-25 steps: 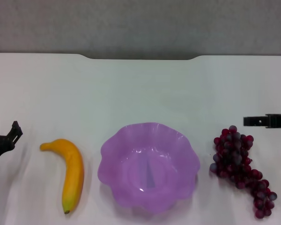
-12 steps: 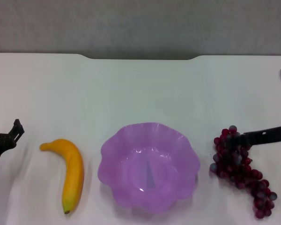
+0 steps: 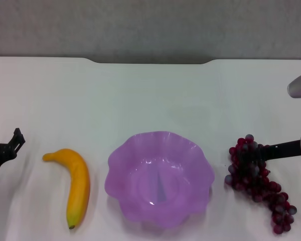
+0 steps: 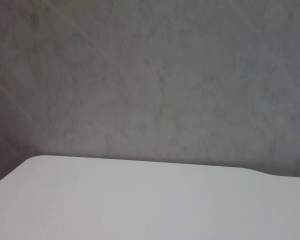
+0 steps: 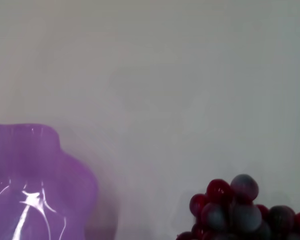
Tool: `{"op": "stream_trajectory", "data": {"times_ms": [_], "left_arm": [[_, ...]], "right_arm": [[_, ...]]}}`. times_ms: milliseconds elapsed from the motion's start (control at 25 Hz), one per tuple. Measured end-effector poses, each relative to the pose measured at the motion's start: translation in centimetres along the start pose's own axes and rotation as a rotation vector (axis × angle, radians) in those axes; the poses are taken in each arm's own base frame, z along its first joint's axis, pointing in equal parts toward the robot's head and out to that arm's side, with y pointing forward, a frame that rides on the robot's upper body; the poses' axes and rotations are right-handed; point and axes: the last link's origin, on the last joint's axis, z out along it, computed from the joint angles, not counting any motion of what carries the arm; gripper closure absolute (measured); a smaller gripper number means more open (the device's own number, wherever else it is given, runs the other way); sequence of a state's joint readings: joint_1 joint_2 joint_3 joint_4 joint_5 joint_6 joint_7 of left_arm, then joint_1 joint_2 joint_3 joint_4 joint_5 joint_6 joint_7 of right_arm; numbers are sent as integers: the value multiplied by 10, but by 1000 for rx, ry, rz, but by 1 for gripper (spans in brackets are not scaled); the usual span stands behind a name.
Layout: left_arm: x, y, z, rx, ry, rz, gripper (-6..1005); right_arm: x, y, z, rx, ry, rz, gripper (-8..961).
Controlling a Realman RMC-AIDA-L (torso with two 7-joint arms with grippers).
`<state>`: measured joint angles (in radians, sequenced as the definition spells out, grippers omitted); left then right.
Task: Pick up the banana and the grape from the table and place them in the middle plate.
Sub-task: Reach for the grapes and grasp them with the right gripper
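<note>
The right gripper [image 3: 253,150] has advanced over the grape [image 3: 256,175]; finger state unclear.

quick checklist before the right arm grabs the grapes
1. Grapes on the table, free to lift: ok.
2. Right claw over the bunch's far end: ok.
3. Right claw open: cannot tell.
4. Plate empty, ready for fruit: ok.
5. Banana apart from the plate, out of the path: ok.
6. Left claw off at the table's left edge, away from the banana: ok.
</note>
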<state>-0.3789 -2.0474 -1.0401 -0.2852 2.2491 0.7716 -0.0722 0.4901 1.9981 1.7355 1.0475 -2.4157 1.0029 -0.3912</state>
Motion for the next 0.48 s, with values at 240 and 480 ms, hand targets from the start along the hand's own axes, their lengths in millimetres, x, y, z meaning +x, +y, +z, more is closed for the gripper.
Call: {"op": "stream_trajectory", "data": {"times_ms": [240,480], "left_arm": [[0,0,0,0,0,4,108],[0,0,0,0,0,3,109]], "right_arm": [[4,7,10,11,-2,-44,70],[7,12,18,25,-8,-85,74]]}}
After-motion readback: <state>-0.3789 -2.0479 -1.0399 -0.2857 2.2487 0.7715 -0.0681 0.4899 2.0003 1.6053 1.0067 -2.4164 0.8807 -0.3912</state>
